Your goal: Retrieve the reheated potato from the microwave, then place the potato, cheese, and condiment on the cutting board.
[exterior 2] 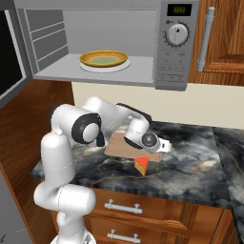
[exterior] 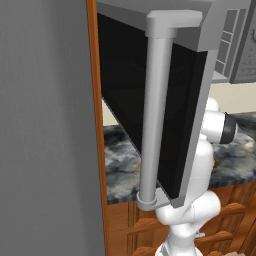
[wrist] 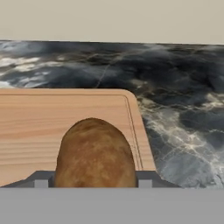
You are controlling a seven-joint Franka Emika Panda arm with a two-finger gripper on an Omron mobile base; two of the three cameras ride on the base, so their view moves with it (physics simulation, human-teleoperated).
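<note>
Gripper (wrist: 94, 183) fingers (wrist: 41, 181) clamped on either side of the potato (wrist: 94, 153), which sits right between them and bulges out past the tips. Cutting board (wrist: 39, 127) directly under and beyond the fingers, its corner just ahead to one side. Dark marble counter (wrist: 183, 118) past the board edge. Cheese (exterior 2: 141, 166) on the counter just beside the board's near edge. Microwave (exterior 2: 171, 52) above, door (exterior: 150, 100) swung open, plate (exterior 2: 104, 60) inside.

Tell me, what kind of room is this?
A kitchen, most likely: an open microwave up high, a dark marbled counter over wooden drawers, and a cutting board.
</note>
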